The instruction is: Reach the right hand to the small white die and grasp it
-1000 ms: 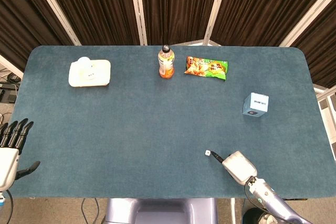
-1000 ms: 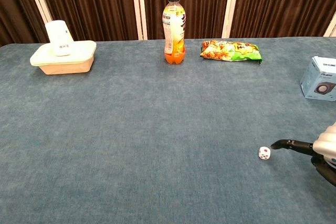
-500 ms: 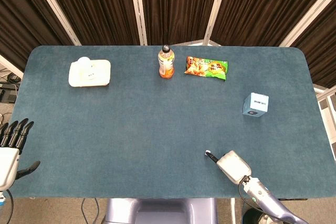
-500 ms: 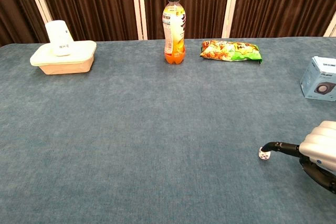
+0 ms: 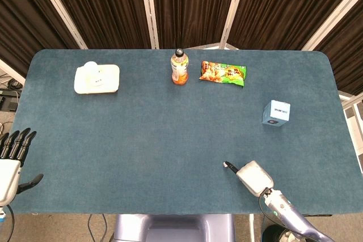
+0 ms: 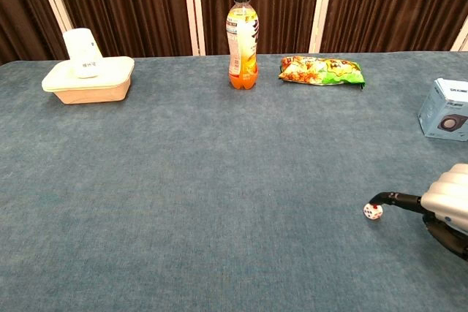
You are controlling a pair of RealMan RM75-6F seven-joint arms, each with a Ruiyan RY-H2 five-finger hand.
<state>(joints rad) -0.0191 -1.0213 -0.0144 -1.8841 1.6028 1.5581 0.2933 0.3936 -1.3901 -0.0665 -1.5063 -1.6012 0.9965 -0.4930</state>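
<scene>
The small white die (image 6: 373,212) with red pips lies on the blue table near the front right in the chest view. My right hand (image 6: 447,206) comes in from the right edge, one dark fingertip (image 6: 380,198) stretched out just above and touching or nearly touching the die's right side. A lower finger curls beneath the palm, away from the die. In the head view the right hand (image 5: 253,175) sits near the front edge and its fingertip hides the die. My left hand (image 5: 10,162) rests off the table's front left corner, fingers spread and empty.
An orange drink bottle (image 6: 242,40) and a green snack bag (image 6: 322,70) stand at the back centre. A light blue box (image 6: 446,109) is at the right, behind my right hand. A cream container with a white cup (image 6: 88,77) sits back left.
The right hand's fingertip pushed left over the die, then drew back slightly. The die has shifted a little to the right. The left hand has not moved.
</scene>
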